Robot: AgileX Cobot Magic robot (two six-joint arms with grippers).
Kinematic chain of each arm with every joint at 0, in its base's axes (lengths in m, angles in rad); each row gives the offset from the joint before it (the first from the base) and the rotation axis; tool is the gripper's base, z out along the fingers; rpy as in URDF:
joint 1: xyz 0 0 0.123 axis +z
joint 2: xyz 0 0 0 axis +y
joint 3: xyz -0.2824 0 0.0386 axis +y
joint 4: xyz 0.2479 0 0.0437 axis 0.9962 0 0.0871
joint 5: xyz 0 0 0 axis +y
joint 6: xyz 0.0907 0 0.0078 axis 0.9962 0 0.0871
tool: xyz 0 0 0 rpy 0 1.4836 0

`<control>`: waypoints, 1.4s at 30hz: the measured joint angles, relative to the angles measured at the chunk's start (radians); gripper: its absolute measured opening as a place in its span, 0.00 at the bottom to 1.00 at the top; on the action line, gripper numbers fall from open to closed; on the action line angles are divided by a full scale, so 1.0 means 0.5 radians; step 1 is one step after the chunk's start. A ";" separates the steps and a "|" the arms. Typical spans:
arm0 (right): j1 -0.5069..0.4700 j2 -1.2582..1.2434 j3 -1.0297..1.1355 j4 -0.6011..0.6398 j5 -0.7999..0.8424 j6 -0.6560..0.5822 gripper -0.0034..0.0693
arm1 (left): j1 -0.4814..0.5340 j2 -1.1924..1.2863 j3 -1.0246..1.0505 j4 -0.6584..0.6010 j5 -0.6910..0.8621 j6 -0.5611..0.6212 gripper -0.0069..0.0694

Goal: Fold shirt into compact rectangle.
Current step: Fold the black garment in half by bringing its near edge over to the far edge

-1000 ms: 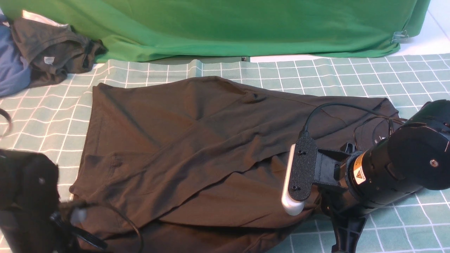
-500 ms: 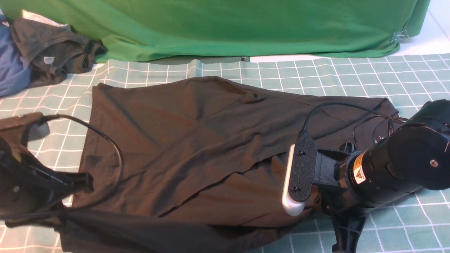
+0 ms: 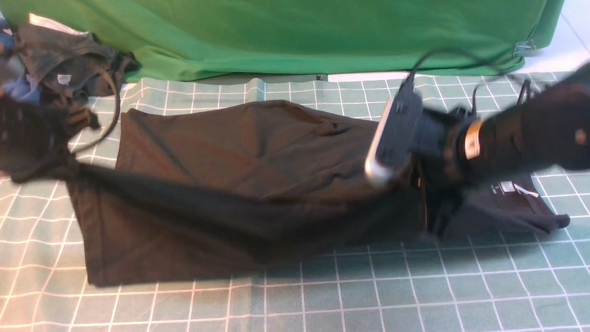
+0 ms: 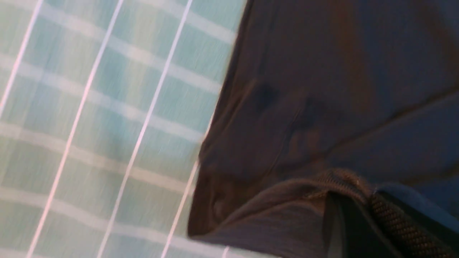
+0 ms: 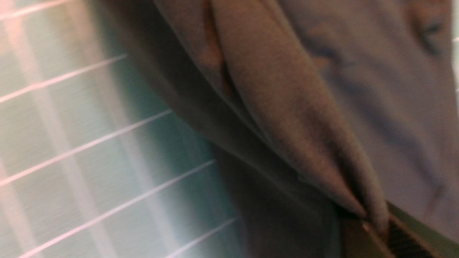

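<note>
Folding lengthwise, prob.: L gripper (image 4: 353,215) & R gripper (image 5: 373,225) clench shirt (image 3: 239,175) edge, raised above checked cloth (image 3: 368,286); rest lies on it. Next: carry edge across evenly, w/o bunching.

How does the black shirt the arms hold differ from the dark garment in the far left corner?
The shirt is large and stretched across the checked cloth; the garment is smaller and crumpled in a heap. The shirt is held at both ends; the garment lies loose. Both are dark fabric.

Black shirt (image 3: 221,184); teal white-checked cloth (image 3: 415,286).
</note>
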 joint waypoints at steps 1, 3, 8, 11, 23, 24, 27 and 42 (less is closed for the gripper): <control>-0.019 0.025 -0.038 0.000 0.000 -0.020 0.10 | 0.000 0.035 -0.043 -0.010 -0.015 0.005 0.10; -0.080 0.140 -0.189 0.000 0.000 -0.062 0.10 | 0.000 0.182 -0.213 -0.028 -0.048 0.014 0.10; -0.185 0.418 -0.502 0.000 -0.004 -0.086 0.10 | 0.000 0.502 -0.561 -0.017 -0.090 0.023 0.10; -0.254 0.655 -0.758 0.000 -0.003 -0.086 0.10 | 0.000 0.766 -0.858 -0.012 -0.117 0.023 0.10; -0.356 1.388 -1.493 0.000 -0.090 -0.075 0.12 | 0.000 1.566 -1.729 0.146 -0.072 -0.031 0.10; -0.358 1.410 -1.509 0.000 -0.114 -0.065 0.13 | 0.000 1.590 -1.741 0.153 -0.068 -0.033 0.10; -0.358 1.455 -1.533 0.000 -0.206 -0.041 0.26 | 0.000 1.645 -1.744 0.161 -0.063 -0.011 0.11; -0.370 1.230 -1.789 -0.014 0.445 0.212 0.57 | 0.000 1.648 -2.161 0.378 0.554 0.198 0.56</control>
